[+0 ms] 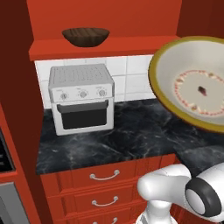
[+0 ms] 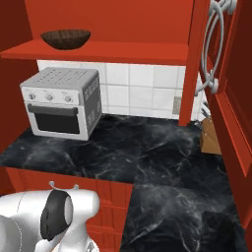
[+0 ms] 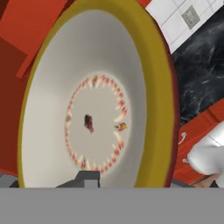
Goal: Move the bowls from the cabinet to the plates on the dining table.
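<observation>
Red kitchen, black marble counter (image 1: 131, 131); cream bowl (image 3: 96, 100) aloft, pinched at its rim by gripper (image 3: 87, 179); wooden bowl (image 1: 85, 36) shelved.

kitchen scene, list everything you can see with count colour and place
cream bowl: 1, cream with ochre rim and reddish dotted ring, raised and tilted above the counter, close to the hand camera
wooden bowl: 1, dark brown, on the red shelf
toaster oven: 1, white, on the counter below the shelf
counter: 1, black marble, over red drawers
cabinet door: 1, red, open at right
claw: 1, dark, at the cream bowl's rim; grip unclear
</observation>
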